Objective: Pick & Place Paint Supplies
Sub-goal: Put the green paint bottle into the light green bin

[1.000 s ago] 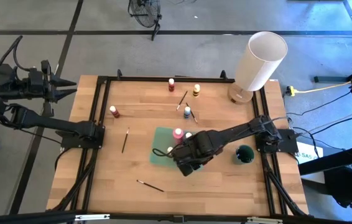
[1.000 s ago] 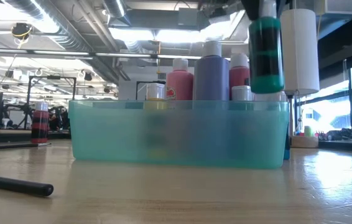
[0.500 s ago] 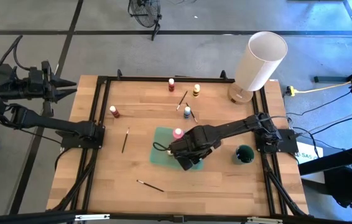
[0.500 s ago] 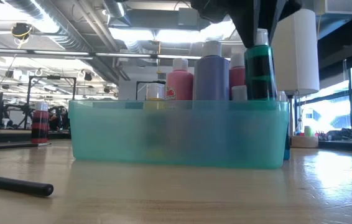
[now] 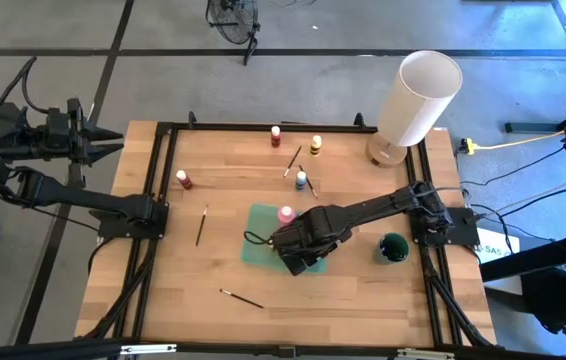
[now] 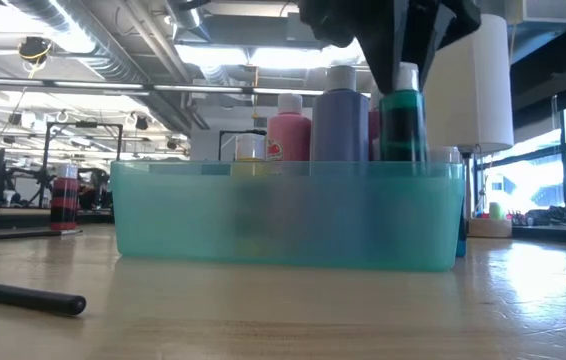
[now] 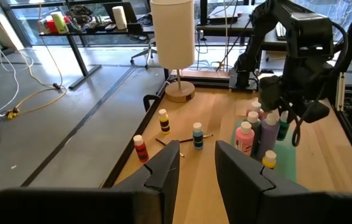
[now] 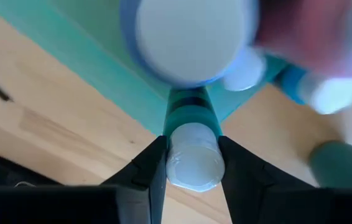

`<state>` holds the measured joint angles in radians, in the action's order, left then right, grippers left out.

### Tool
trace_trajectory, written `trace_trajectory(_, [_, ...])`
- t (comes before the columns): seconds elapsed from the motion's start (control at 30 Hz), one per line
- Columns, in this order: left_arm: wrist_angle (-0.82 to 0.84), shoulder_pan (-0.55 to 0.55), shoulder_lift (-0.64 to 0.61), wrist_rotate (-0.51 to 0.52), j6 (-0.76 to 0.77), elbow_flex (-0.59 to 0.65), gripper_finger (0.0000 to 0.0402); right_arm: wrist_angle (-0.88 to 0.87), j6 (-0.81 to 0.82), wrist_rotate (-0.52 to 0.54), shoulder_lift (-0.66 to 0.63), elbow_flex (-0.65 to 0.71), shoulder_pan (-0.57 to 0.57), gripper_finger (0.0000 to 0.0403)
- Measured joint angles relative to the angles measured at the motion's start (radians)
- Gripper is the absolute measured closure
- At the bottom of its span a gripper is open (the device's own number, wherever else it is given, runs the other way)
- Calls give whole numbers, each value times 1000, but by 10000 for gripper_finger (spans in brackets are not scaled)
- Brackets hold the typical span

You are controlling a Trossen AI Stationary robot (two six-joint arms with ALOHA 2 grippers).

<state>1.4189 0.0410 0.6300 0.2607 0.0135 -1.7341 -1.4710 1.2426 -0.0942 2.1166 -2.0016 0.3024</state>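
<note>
One translucent teal bin (image 6: 288, 215), rectangular and frosted, sits at the centre of the high view on the wooden table (image 5: 353, 290). In the low view at least four bottles stand inside it: pink (image 6: 289, 128), purple (image 6: 340, 115), a yellow one (image 6: 249, 147) blurred behind the wall, and a green bottle (image 6: 401, 120) with a white cap. The right gripper (image 8: 191, 152) clamps that green bottle by its cap, fingers narrow, with the bottle's base sunk below the bin's right rim. The right arm reaches from the right edge to centre frame, wrist bent downward.

Four bottles stand loose in the upper half of the high view: red (image 5: 184, 179), red (image 5: 276, 135), yellow (image 5: 316, 145), blue (image 5: 302, 181). At least three thin dark brushes lie flat: (image 5: 201, 225), (image 5: 241, 298), (image 5: 293, 160).

The left gripper (image 7: 198, 155) waits off the table at upper left, fingers slightly apart and empty.
</note>
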Motion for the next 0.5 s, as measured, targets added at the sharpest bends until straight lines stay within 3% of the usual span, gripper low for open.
trace_trajectory(0.5, [0, 0, 0, 0, 0, 0, 304, 168, 54, 1, 0, 143, 22, 282])
